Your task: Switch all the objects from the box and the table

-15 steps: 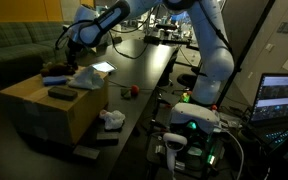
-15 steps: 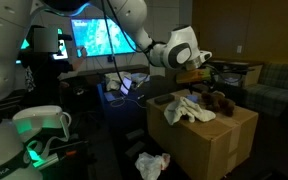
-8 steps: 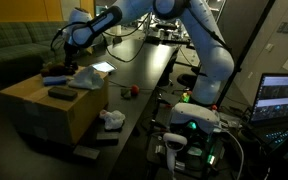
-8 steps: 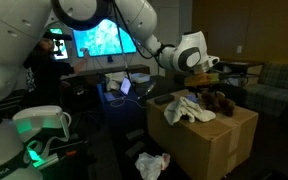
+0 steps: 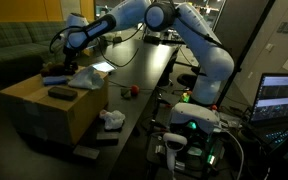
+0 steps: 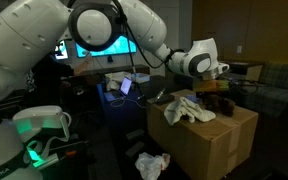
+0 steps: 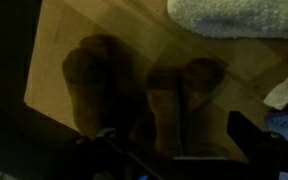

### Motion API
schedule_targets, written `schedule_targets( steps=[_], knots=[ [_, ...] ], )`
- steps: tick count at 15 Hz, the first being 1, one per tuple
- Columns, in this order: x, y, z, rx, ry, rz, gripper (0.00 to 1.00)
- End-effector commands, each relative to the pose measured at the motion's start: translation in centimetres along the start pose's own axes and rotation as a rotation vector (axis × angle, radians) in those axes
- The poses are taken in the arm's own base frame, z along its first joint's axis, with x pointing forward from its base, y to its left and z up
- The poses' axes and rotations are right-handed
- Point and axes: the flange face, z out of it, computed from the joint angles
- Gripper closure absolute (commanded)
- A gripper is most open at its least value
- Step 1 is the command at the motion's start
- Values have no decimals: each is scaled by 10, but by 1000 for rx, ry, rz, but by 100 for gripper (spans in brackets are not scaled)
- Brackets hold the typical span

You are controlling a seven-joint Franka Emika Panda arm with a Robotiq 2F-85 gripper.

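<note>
Cardboard box (image 5: pixel 44 115) sits on the long black table (image 5: pixel 144 70), with a white rag (image 5: pixel 85 77) and a dark block (image 5: pixel 61 93) on its top. Beside the box lie another rag (image 5: pixel 111 118) and a red ball (image 5: pixel 131 91). Over the box hangs the gripper (image 6: pixel 227 87), jaws spread and empty. A green sofa (image 5: pixel 9 50) stands behind the box.

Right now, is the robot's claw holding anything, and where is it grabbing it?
Nothing is held. The claw is open and hangs above the box, with brown lumps lying below its empty fingers.
</note>
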Motion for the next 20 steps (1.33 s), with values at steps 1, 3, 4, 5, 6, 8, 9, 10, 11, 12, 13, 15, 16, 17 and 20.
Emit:
schedule_targets(
  steps=[1, 3, 4, 5, 6, 8, 9, 10, 11, 12, 13, 15, 16, 17, 20],
  knots=[
    [7, 16, 15, -13, -13, 0, 4],
    [6, 22, 17, -15, -24, 4, 29],
    [6, 23, 20, -17, -28, 6, 29],
    [7, 25, 19, -18, -29, 8, 36],
    [8, 26, 17, -20, -29, 8, 46],
    [11, 26, 16, -26, -34, 4, 62],
    [13, 27, 13, -29, -35, 2, 69],
    [13, 28, 10, -33, -35, -1, 76],
    [14, 28, 9, -35, -35, -1, 84],
    [15, 29, 6, -38, -34, -3, 89],
    [16, 29, 4, -41, -35, -4, 92],
    [17, 31, -2, -52, -33, -5, 89],
    [17, 32, -5, -58, -32, -4, 89],
    [18, 32, -8, -65, -29, -4, 92],
    [18, 36, -19, -87, -23, 4, 90]
  ],
)
